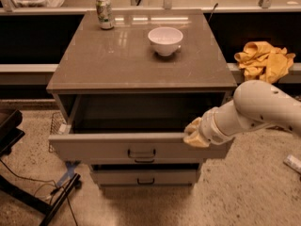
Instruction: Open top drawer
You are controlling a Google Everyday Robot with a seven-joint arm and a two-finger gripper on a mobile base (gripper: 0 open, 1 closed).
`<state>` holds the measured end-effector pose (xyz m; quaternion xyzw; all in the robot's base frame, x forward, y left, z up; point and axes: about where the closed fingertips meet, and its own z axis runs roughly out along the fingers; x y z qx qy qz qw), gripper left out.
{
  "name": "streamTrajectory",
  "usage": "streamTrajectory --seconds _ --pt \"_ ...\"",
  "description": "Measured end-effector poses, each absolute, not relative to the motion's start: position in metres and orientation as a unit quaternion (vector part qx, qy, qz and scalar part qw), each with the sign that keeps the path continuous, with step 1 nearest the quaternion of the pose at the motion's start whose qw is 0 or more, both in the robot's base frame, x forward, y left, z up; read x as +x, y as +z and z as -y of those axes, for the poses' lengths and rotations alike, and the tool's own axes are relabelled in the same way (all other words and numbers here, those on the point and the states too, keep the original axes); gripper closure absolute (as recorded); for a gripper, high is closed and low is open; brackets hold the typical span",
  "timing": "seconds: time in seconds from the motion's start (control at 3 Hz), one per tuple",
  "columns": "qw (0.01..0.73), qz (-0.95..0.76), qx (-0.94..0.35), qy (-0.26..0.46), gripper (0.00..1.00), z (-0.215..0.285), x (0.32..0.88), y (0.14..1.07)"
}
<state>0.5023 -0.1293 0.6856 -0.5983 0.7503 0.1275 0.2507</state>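
The top drawer [94, 147] of the grey-taupe cabinet stands pulled out toward me, its dark interior [141, 114] showing under the countertop. Its small black bar handle [141, 153] sits at the middle of the front. My gripper [194, 134] rests at the top edge of the drawer front, right of the handle, at the end of my white arm [256, 109], which comes in from the right. The narrower bottom drawer below stands slightly open.
A white bowl [165, 40] and a drink can [104, 12] stand on the cabinet top [117, 60]. A yellow cloth [263, 60] lies on a ledge at the right. A black stand with cables [28, 192] sits on the floor at the left.
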Motion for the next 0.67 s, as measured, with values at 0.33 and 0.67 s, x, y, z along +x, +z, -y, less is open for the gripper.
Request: streamTrajectory --seconds 0.33,0.67 --pt "0.251 -0.75 -0.598 0.128 1.0 0.129 0.504 0.685" --pt "0.239 -0.739 -0.609 0.159 1.0 0.124 0.469 0.692"
